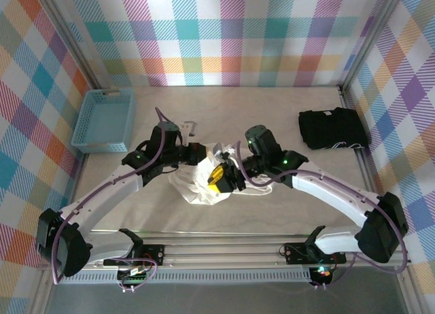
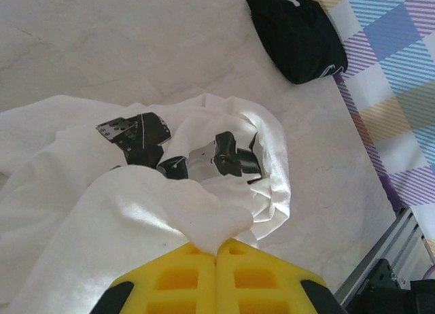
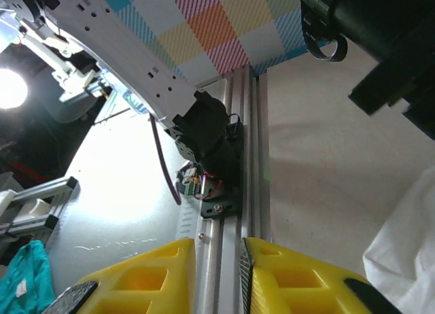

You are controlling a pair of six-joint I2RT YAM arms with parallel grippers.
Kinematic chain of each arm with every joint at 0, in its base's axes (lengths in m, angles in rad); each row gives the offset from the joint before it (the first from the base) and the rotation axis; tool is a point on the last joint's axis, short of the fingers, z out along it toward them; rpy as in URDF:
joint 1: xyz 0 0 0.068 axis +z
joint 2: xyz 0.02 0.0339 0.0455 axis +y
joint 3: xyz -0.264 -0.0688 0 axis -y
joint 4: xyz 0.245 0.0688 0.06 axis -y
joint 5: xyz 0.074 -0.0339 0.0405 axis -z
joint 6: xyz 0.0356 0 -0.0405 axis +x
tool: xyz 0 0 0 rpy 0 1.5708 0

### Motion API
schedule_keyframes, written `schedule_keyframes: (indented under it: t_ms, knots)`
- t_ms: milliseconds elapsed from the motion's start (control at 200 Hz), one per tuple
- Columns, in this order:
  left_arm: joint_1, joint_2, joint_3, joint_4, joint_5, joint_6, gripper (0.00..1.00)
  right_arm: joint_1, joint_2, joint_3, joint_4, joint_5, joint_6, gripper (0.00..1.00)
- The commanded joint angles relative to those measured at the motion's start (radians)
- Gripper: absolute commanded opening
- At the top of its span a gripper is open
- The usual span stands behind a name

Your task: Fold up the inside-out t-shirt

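Left gripper is pressed together, pinching a fold of the t-shirt. The shirt's bunched in a heap right of the basket, a bit nearer the arm bases. Right gripper is slightly spread, just beside the shirt.

A light blue basket sits at the far left of the table, beside the plaid wall. A black folded garment lies far right, well apart from it. An aluminium rail edges the near side.
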State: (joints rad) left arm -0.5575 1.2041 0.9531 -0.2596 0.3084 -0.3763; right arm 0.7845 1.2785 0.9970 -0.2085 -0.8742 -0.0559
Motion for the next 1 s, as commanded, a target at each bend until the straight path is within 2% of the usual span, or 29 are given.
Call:
schedule_keyframes:
  t_ms: [0, 55, 290, 395, 490, 555, 620, 735, 995]
  knots:
    - [0.016, -0.049, -0.03, 0.087, -0.005, 0.021, 0.0, -0.025, -0.063, -0.049, -0.037, 0.06, -0.066, 0.25]
    - [0.017, -0.062, -0.045, 0.105, 0.003, 0.023, 0.0, -0.05, -0.083, -0.08, 0.003, 0.112, -0.013, 0.27]
    - [0.018, -0.126, -0.104, 0.152, 0.055, 0.047, 0.0, -0.149, -0.067, -0.132, 0.096, 0.47, 0.215, 0.37]
    - [0.018, -0.153, -0.126, 0.167, 0.07, 0.053, 0.0, -0.15, -0.027, -0.119, 0.114, 0.523, 0.256, 0.39]
    - [0.018, -0.169, -0.134, 0.167, 0.063, 0.057, 0.0, -0.147, 0.021, -0.104, 0.123, 0.496, 0.27, 0.36]
    - [0.018, -0.176, -0.136, 0.165, 0.048, 0.057, 0.0, -0.138, 0.056, -0.095, 0.126, 0.432, 0.263, 0.25]
    - [0.018, -0.181, -0.136, 0.146, 0.008, 0.057, 0.0, -0.11, 0.068, -0.11, 0.163, 0.345, 0.252, 0.2]
    - [0.018, -0.179, -0.152, 0.129, -0.07, 0.068, 0.0, -0.043, 0.072, -0.142, 0.251, 0.258, 0.249, 0.18]
    - [0.018, -0.192, -0.272, 0.255, -0.125, 0.076, 0.0, 0.061, 0.238, -0.103, 0.397, 0.172, 0.321, 0.16]
